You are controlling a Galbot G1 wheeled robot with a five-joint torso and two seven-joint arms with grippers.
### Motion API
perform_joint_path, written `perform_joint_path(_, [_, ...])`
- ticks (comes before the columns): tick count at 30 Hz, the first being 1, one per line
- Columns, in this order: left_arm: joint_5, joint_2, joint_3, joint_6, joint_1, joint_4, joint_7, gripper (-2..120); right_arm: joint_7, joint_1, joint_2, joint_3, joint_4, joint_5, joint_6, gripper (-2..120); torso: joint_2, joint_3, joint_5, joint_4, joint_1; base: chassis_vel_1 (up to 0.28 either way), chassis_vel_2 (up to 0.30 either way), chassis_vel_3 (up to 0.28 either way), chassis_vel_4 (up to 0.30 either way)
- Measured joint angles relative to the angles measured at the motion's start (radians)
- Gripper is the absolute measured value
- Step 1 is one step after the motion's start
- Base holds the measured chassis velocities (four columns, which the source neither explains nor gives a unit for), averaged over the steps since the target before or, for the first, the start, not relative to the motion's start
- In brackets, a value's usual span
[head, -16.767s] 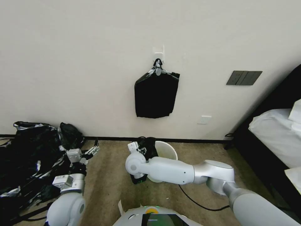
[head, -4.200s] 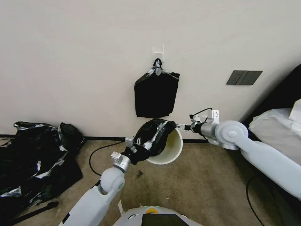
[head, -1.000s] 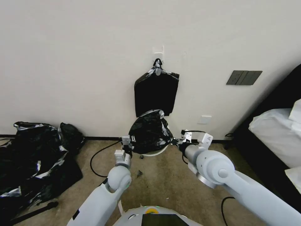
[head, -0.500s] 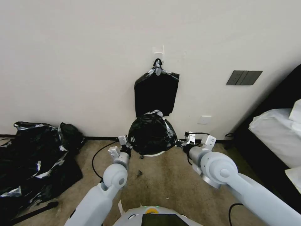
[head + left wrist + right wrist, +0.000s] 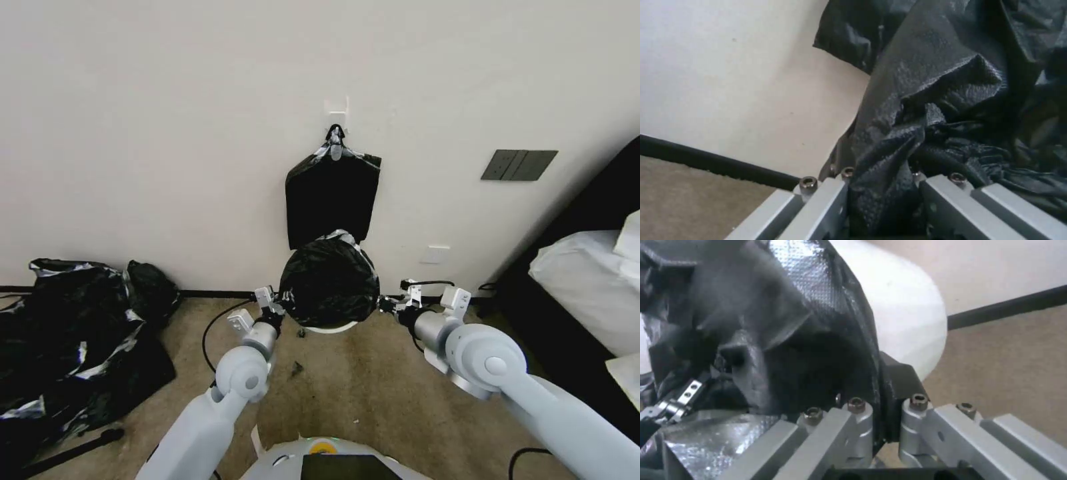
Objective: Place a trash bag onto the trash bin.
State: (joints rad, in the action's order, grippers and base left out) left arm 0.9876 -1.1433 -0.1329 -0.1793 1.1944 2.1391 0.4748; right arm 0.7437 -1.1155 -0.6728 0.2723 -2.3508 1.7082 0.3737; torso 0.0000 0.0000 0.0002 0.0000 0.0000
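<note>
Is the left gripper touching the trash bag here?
Touching. The left wrist view shows the left gripper clamped on a fold of the trash bag.

Trash bag [image 5: 329, 283] draped over the trash bin [image 5: 328, 328], left gripper [image 5: 275, 308] at the bin's left, right gripper [image 5: 387, 305] at its right, clipped bundle [image 5: 331, 203] on the wall above the bin, plastic heap [image 5: 73, 340] far left of the bin, bed [image 5: 593, 280] far right.

floor [image 5: 347, 387]: beige carpet | trash bin [image 5: 328, 328] by wall | black plastic heap [image 5: 67, 347] left
</note>
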Motion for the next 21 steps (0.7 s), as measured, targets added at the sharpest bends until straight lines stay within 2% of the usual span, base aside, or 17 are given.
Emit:
perform_joint_path(7, [0.058, 0.002, -0.010, 0.002, -0.009, 0.003, 0.005, 1, -0.060, -0.026, 0.010, 0.011, 0.003, -0.033, 0.014, 6, 0.000, 0.000, -0.0001, 0.0001, 0.000, 0.000, 0.000, 0.000, 0.000])
perform_joint_path(12, [0.031, 0.000, -0.006, 0.001, -0.014, -0.017, 0.008, 1, -0.062, -0.037, 0.011, 0.008, -0.015, -0.093, 0.016, 8, 0.000, 0.000, -0.0002, -0.0002, 0.000, 0.000, 0.000, 0.000, 0.000])
perform_joint_path(15, [-0.054, 0.005, 0.012, 0.000, -0.018, -0.039, -0.007, 1, -0.061, -0.055, 0.017, 0.027, -0.040, -0.164, 0.007, 21, 0.000, 0.000, -0.0002, 0.0001, 0.000, 0.000, 0.000, 0.000, 0.000])
perform_joint_path(16, [-0.054, 0.005, 0.012, 0.000, -0.018, -0.039, -0.007, 1, -0.061, -0.055, 0.017, 0.027, -0.040, -0.164, 0.007, 21, 0.000, 0.000, -0.0002, 0.0001, 0.000, 0.000, 0.000, 0.000, 0.000])
perform_joint_path(18, [-0.092, 0.009, 0.017, 0.001, -0.021, -0.048, -0.017, 1, -0.064, -0.086, 0.024, 0.063, -0.058, -0.183, 0.007, 31, 0.000, 0.000, -0.0002, 0.0000, 0.000, 0.000, 0.000, 0.000, 0.000])
perform_joint_path(21, [-0.098, 0.011, 0.018, 0.001, -0.025, -0.048, -0.019, 1, -0.069, -0.111, 0.028, 0.092, -0.069, -0.204, 0.007, 39, 0.000, 0.000, -0.0003, -0.0003, 0.000, 0.000, 0.000, 0.000, 0.000])
